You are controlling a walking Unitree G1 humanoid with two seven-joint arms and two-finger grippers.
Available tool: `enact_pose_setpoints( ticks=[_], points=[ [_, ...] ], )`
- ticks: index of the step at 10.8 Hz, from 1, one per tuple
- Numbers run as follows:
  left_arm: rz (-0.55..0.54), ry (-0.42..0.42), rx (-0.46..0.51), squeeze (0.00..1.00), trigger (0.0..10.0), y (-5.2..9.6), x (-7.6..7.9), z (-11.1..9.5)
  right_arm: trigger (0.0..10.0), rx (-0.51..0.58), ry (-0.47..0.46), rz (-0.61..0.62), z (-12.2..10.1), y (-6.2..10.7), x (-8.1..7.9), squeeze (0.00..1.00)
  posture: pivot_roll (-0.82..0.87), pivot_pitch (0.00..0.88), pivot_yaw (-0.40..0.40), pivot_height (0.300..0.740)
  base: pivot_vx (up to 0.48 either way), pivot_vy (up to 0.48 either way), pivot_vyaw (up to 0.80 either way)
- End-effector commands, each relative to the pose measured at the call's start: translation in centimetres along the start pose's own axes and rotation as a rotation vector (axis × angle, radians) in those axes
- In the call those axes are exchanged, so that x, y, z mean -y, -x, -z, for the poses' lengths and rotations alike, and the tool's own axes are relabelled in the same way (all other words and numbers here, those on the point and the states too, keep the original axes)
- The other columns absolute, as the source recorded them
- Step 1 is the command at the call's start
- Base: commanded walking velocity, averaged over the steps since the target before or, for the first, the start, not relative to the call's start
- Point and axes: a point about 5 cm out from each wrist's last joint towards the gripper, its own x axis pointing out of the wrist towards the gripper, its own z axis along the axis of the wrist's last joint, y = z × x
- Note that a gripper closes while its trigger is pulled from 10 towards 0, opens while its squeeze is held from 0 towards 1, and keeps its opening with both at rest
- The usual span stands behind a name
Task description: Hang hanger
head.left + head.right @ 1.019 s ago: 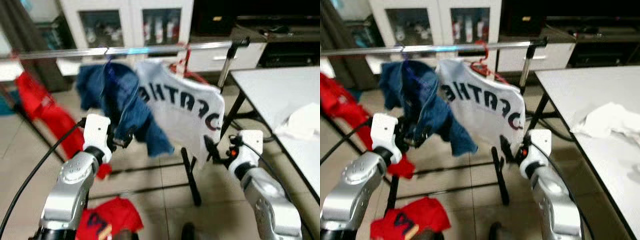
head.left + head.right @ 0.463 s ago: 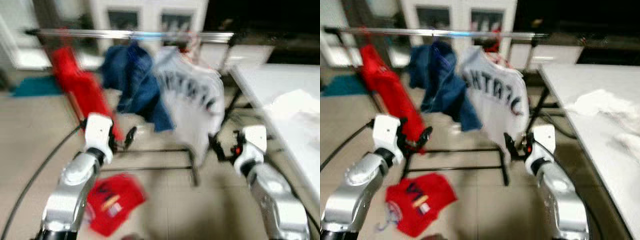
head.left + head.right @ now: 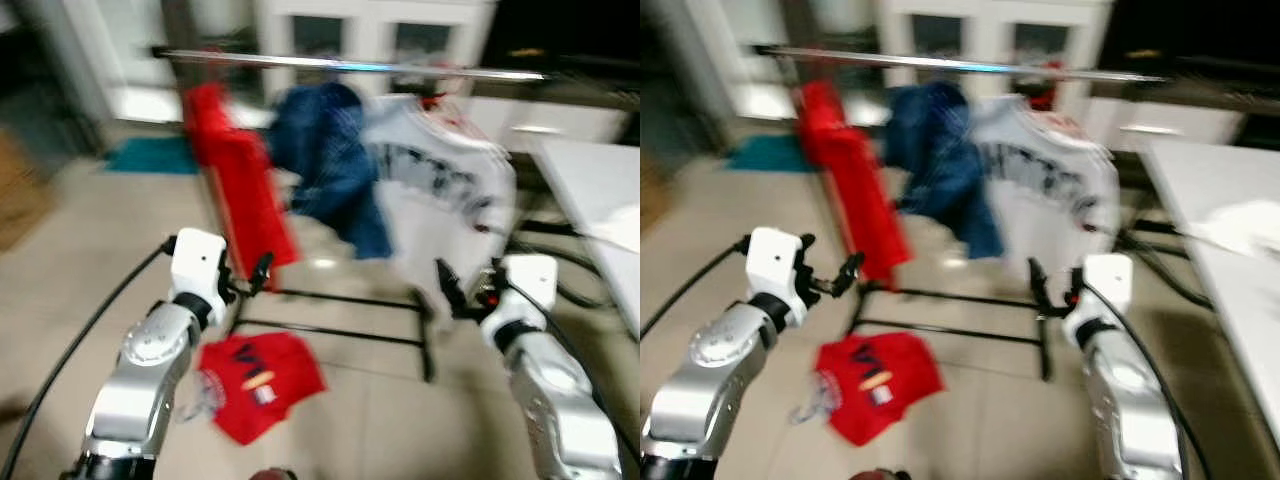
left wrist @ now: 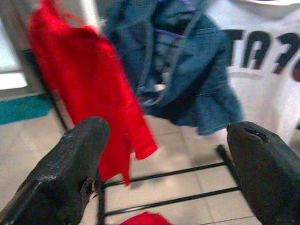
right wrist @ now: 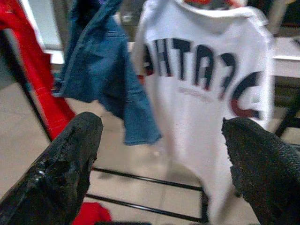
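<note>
A silver rail [image 3: 350, 65] of a clothes rack runs across the back. On it hang a red garment [image 3: 235, 190], a blue denim jacket [image 3: 330, 165] and a white shirt with dark letters [image 3: 445, 185] on a red hanger [image 3: 432, 100]. A second red shirt [image 3: 258, 378] lies on the floor under the rack. My left gripper [image 3: 255, 275] is held up open, short of the red garment. On the other side my right gripper [image 3: 452, 290] stands open below the white shirt. Both hold nothing. The views are blurred.
The rack's black base bars [image 3: 345, 320] cross the tiled floor ahead. A white table [image 3: 600, 180] with a white cloth on it stands at the right. White cabinets [image 3: 370, 30] line the back wall, and a teal mat [image 3: 150, 155] lies at the back left.
The camera has swung and pulled back, so the rack sits farther right and more floor shows at the left. Both grippers stay open and empty.
</note>
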Motion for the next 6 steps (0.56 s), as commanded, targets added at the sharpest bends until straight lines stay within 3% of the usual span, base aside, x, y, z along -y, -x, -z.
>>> enact_pose_setpoints(
  ticks=[1,5,6],
  points=[
    [0.005,-0.014,0.009,0.0,10.0,-0.1,0.0,-0.2,10.0,-0.05,-0.03,-0.02,0.3,-0.2,-0.5,1.0,-0.01,0.016,0.001,0.74,0.0,0.48,0.0],
    [-0.003,-0.013,0.003,0.0,10.0,-0.1,-0.1,-0.2,10.0,-0.084,-0.061,-0.064,0.6,-0.4,-1.3,1.0,-0.01,0.011,-0.003,0.74,0.0,0.48,0.0],
    [-0.002,0.001,0.013,0.0,10.0,0.0,0.0,-0.2,10.0,-0.079,-0.059,-0.068,0.7,-0.5,-1.6,1.0,-0.01,0.011,-0.003,0.74,0.0,0.0,0.0]
  ],
)
